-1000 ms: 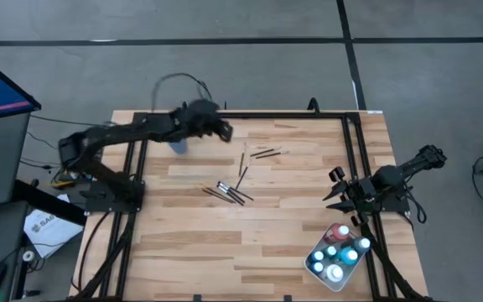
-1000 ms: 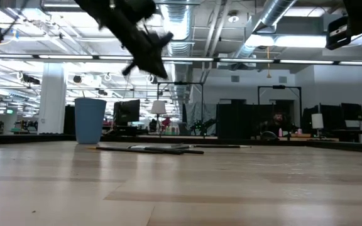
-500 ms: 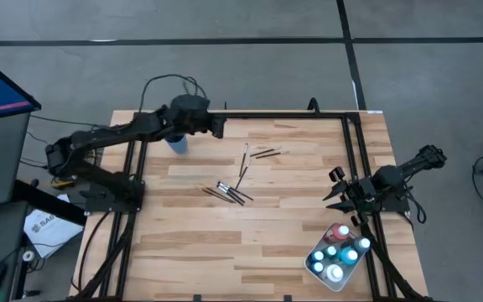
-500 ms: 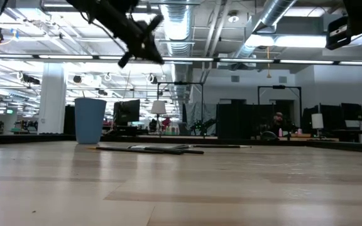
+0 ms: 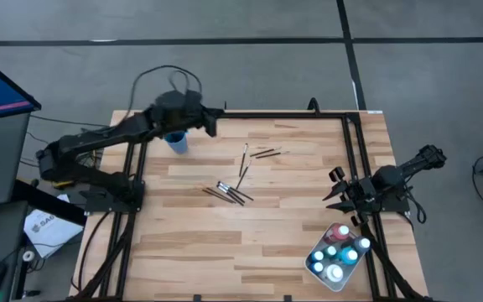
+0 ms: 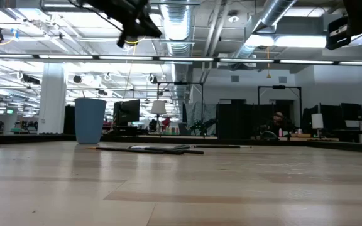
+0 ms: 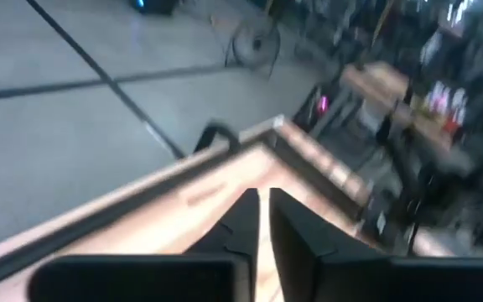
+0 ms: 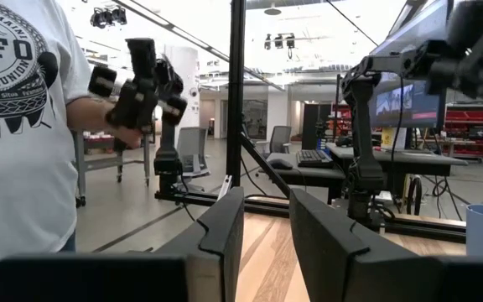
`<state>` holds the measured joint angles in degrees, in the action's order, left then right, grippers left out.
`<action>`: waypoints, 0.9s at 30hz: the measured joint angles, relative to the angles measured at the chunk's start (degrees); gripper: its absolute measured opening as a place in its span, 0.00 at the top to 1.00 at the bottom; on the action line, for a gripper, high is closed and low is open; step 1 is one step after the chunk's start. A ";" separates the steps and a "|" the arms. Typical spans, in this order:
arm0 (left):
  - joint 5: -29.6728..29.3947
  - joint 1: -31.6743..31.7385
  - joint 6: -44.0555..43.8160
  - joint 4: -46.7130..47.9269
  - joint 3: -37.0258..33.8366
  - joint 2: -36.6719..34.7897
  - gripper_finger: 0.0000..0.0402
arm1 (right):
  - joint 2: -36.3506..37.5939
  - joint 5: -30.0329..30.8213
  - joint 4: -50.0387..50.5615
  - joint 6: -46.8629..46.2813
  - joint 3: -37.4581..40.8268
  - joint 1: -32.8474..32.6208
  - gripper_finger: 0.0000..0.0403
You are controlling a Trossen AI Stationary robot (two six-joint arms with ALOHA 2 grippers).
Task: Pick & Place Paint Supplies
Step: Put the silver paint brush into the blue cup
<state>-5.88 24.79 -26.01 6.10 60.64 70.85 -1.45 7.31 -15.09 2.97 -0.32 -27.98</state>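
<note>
Thin dark-handled paintbrushes lie flat on the table: a crossed bunch (image 5: 231,193), one lone brush (image 5: 243,163) and a pair (image 5: 267,153); the low view shows them as a flat dark line (image 6: 149,149). Small paint bottles (image 5: 337,250) stand in the white tray (image 5: 312,267) at the near right corner. My left gripper (image 5: 213,125) hangs shut, high over the far edge beside the blue cup (image 5: 177,142); its fingers (image 7: 262,208) show nothing between them. My right gripper (image 5: 334,190) waits open at the right side, above the table beyond the tray.
The blue cup (image 6: 90,120) stands upright near the far left corner. A black frame rail (image 5: 283,116) runs along the far edge, with more rails down both sides. A person in a white shirt (image 8: 19,126) stands beyond the table in the right wrist view.
My left gripper has pulled back from over the table toward the far left corner and the blue cup, rising as it went. Brushes, bottles and my right arm have stayed put.
</note>
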 joint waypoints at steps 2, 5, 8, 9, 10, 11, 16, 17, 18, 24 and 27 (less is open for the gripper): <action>0.36 -0.64 0.58 -0.29 0.00 3.51 0.88 | 0.02 0.00 0.00 0.01 0.00 0.01 0.77; 1.75 -1.40 0.87 -0.50 -0.02 10.02 0.78 | 0.02 0.00 0.00 -0.01 0.00 -0.01 0.77; 2.04 -2.09 0.93 -1.01 0.48 17.05 0.69 | 0.00 0.01 0.00 0.00 0.01 -0.01 0.77; 2.07 -2.11 0.90 -0.97 0.88 19.37 0.66 | 0.02 0.00 0.00 0.00 0.01 0.01 0.77; 2.09 -2.13 0.89 -0.96 1.46 21.79 0.63 | 0.00 0.00 0.00 0.00 0.00 -0.01 0.77; 2.13 -2.13 0.84 -1.03 2.22 24.11 0.62 | 0.00 0.01 0.00 0.00 0.01 0.01 0.77; 1.01 -2.46 0.52 -0.66 6.95 34.47 0.57 | 0.00 0.02 0.00 -0.01 0.02 -0.01 0.77; -0.14 -2.61 0.61 0.20 8.05 36.25 0.57 | 0.00 0.00 0.00 0.01 0.00 -0.01 0.77; -1.05 -2.69 0.75 1.32 9.31 37.89 0.57 | 0.01 0.01 0.00 -0.01 0.02 0.01 0.77; -1.28 -2.92 -0.02 3.78 14.26 44.29 0.59 | 0.02 0.00 0.00 0.01 0.02 -0.01 0.77; -1.57 -3.21 -0.17 7.50 15.62 46.02 0.59 | 0.00 0.00 0.00 -0.01 0.02 -0.01 0.77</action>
<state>-7.45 21.58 -26.19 13.60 76.26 116.86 -1.45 7.31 -15.09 2.96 -0.30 -27.98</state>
